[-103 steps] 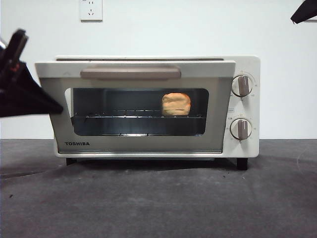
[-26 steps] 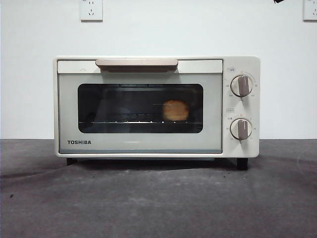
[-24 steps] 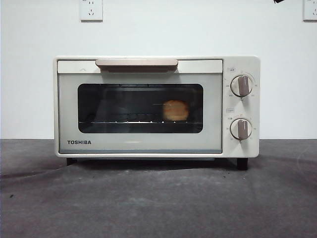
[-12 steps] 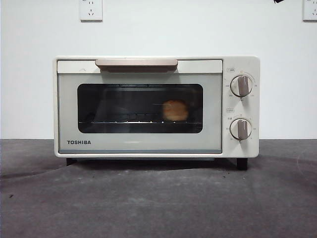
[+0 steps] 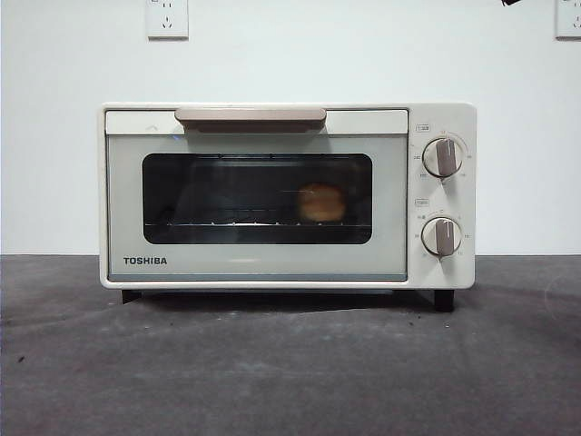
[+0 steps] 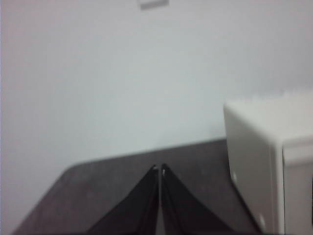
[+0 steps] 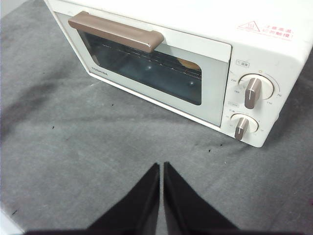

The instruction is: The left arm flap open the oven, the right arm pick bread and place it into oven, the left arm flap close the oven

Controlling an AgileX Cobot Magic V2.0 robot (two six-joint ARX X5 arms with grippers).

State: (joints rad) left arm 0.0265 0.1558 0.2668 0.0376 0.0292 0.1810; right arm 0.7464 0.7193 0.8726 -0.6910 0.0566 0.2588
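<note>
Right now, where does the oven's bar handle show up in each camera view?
Front view: the bar handle runs along the closed door's top edge.
Left wrist view: not in it; only the oven corner shows.
Right wrist view: the handle slants across the door's top.
Shared landmark: the oven's cream body.

One oven (image 5: 287, 195), one bread (image 5: 321, 202), two knobs (image 5: 442, 157), two wall sockets (image 5: 167, 17)

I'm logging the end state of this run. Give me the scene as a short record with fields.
oven: door shut, handle at top
bread: inside on the wire rack, toward the knob side, seen through the glass
left gripper: shut, empty, beside the oven, not touching it
right gripper: shut, empty, above the table in front of the oven
knobs: two, on the front panel
</note>
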